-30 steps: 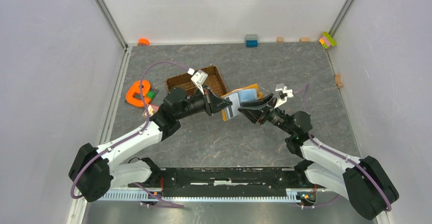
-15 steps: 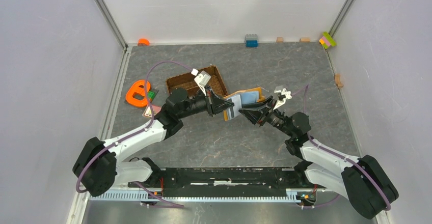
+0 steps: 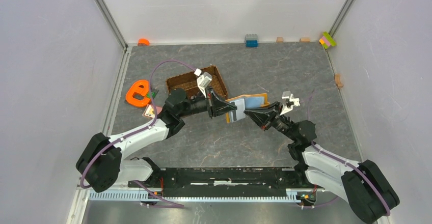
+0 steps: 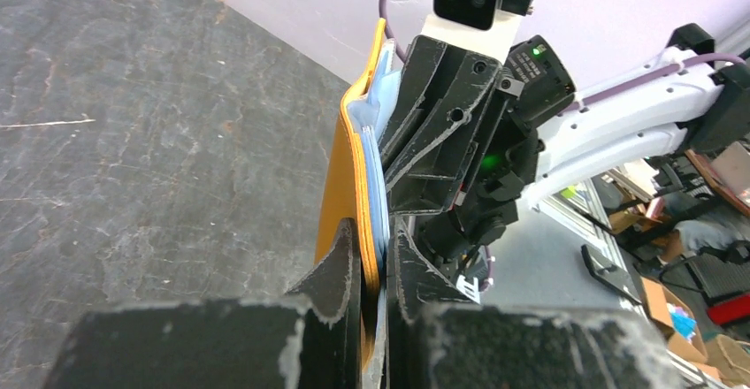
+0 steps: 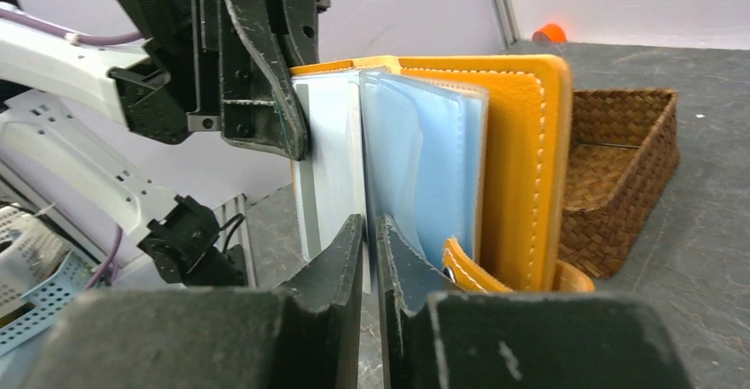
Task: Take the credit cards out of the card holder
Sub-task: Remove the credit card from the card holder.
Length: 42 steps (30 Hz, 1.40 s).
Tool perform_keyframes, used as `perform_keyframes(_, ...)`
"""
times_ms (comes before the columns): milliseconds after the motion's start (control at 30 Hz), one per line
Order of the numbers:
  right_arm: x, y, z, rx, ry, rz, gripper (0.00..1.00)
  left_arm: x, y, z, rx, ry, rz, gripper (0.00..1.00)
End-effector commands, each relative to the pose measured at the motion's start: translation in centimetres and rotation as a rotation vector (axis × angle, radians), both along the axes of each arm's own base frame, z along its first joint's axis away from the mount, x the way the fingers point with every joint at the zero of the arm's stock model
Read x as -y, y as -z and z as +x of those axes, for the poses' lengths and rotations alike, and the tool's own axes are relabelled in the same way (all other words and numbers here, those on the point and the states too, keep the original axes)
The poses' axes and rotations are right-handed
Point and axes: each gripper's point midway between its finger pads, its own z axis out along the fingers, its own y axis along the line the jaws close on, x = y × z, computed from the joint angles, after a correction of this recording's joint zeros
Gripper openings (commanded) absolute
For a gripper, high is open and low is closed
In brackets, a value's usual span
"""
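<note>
The orange card holder hangs open and upright above the table's middle, with my left gripper shut on its left edge. In the left wrist view the orange cover and blue lining sit pinched between the jaws of the left gripper. From the right, my right gripper meets the holder. In the right wrist view the holder shows pale blue sleeves and a pale grey-white credit card. The right gripper is shut on that card's right edge.
A brown woven tray stands just behind the left gripper, also visible past the holder. An orange e-shaped toy lies at the left. A blue brick and coloured bricks line the back wall.
The right jaws have narrowed from well apart to pinching the card's edge. The left gripper has carried the holder slightly right and toward me, still gripping it.
</note>
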Motion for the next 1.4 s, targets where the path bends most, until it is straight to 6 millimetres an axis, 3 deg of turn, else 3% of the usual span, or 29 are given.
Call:
perform_keyframes(0,-1.0,-0.4,-3.4,0.030,-0.175,0.030,0.13,0.8,-3.9,-5.0,0.077,0.237,-0.112,0.02)
perform_keyframes(133,-1.3,-2.2,-5.6,0.066,-0.296,0.102,0.11,1.0,-3.9,-5.3,0.071,0.268,-0.121,0.02)
perform_keyframes(267,-1.4,-2.7,-6.4,0.056,-0.356,0.141,0.04,1.2,-3.8,-5.7,0.061,0.309,-0.125,0.02)
perform_keyframes(500,-1.2,-3.1,-6.7,0.079,-0.360,0.146,0.21,1.8,-3.7,-6.3,0.035,0.367,-0.133,0.02)
perform_keyframes(733,-0.7,-4.0,-7.8,0.150,-0.366,0.164,0.26,1.6,-3.3,-6.3,0.032,0.353,-0.124,0.02)
perform_keyframes(967,-0.3,-4.7,-8.9,0.196,-0.387,0.186,0.05,1.5,-0.7,-3.3,0.025,0.158,0.006,0.02)
perform_keyframes(1367,-0.3,-4.9,-9.6,0.203,-0.423,0.200,0.14,2.3,0.1,-3.7,0.008,0.192,0.031,0.02)
